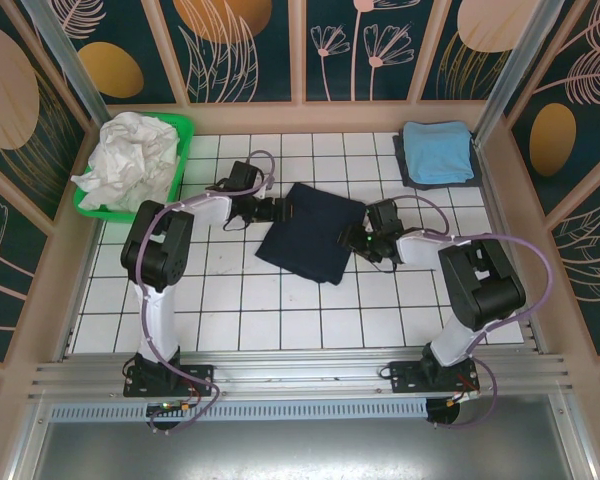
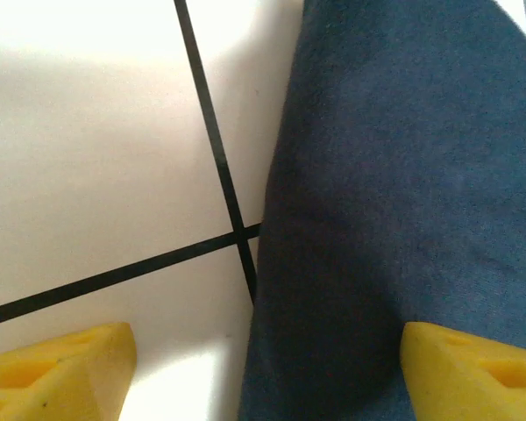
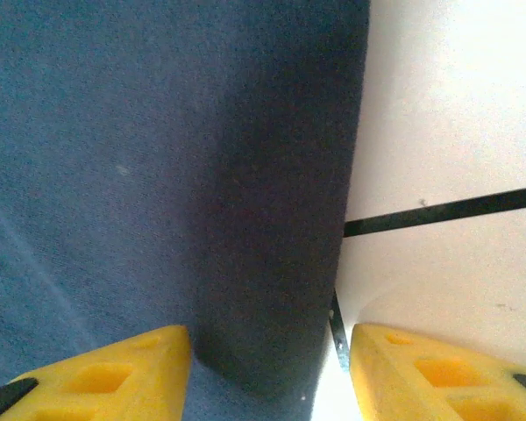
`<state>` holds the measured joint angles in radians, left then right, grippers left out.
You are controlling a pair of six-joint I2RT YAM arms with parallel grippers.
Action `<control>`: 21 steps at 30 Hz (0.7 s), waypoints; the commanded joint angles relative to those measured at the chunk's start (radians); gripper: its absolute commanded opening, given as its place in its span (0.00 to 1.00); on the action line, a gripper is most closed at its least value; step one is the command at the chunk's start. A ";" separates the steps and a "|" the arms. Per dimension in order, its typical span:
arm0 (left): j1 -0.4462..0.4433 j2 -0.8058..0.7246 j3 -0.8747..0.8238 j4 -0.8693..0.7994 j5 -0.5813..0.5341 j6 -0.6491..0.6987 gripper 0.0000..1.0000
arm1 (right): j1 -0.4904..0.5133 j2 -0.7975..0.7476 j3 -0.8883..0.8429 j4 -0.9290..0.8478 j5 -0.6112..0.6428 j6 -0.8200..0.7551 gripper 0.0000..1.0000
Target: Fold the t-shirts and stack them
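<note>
A navy t-shirt [image 1: 313, 232] lies folded into a flat rectangle in the middle of the white tiled counter [image 1: 280, 310], turned at a slant to the grid lines. The left gripper [image 1: 280, 210] sits low at the shirt's left edge near its far corner, and the right gripper [image 1: 365, 238] sits at the right edge, so the two arms flank the cloth. In the far left corner stands a green basket [image 1: 185, 125] holding a crumpled heap of white cloth [image 1: 130, 160]. In the far right corner a light blue t-shirt [image 1: 435, 150] rests neatly folded, with a darker cloth [image 1: 440, 184] showing under its edges.
</note>
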<state>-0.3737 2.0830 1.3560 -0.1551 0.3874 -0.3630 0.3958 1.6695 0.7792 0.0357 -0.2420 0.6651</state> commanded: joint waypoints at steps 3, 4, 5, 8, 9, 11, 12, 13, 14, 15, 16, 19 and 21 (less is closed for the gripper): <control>-0.008 0.057 -0.014 -0.002 0.114 0.014 0.78 | 0.010 0.070 0.027 0.104 -0.065 0.004 0.51; -0.008 0.052 -0.028 0.014 0.142 0.005 0.77 | 0.012 0.074 0.030 0.111 -0.073 0.004 0.50; -0.009 0.045 -0.045 0.032 0.171 -0.005 0.75 | 0.016 0.079 0.033 0.119 -0.079 0.005 0.50; -0.008 0.001 -0.111 0.091 0.239 -0.037 0.71 | 0.033 0.100 0.057 0.129 -0.103 0.006 0.50; -0.008 -0.023 -0.136 0.109 0.243 -0.045 0.68 | 0.042 0.106 0.065 0.135 -0.114 0.010 0.50; -0.008 -0.060 -0.174 0.126 0.243 -0.052 0.59 | 0.059 0.115 0.075 0.148 -0.135 0.019 0.51; -0.004 -0.073 -0.189 0.131 0.241 -0.053 0.55 | 0.066 0.120 0.077 0.151 -0.147 0.027 0.51; 0.001 -0.075 -0.195 0.118 0.226 -0.054 0.54 | 0.069 0.120 0.078 0.156 -0.153 0.033 0.51; 0.008 -0.075 -0.195 0.094 0.208 -0.049 0.53 | 0.071 0.117 0.073 0.162 -0.154 0.041 0.52; 0.011 -0.079 -0.203 0.086 0.200 -0.044 0.53 | 0.071 0.114 0.066 0.174 -0.157 0.053 0.53; 0.012 -0.086 -0.213 0.085 0.192 -0.042 0.54 | 0.068 0.111 0.057 0.187 -0.162 0.064 0.54; 0.015 -0.106 -0.241 0.089 0.186 -0.043 0.54 | 0.066 0.116 0.035 0.253 -0.190 0.106 0.58; 0.015 -0.119 -0.263 0.100 0.191 -0.050 0.49 | 0.072 0.129 0.027 0.326 -0.239 0.147 0.59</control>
<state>-0.3599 1.9907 1.1374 -0.0036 0.5503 -0.3996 0.4202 1.7519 0.8253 0.1631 -0.3313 0.7406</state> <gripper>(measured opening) 0.508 0.586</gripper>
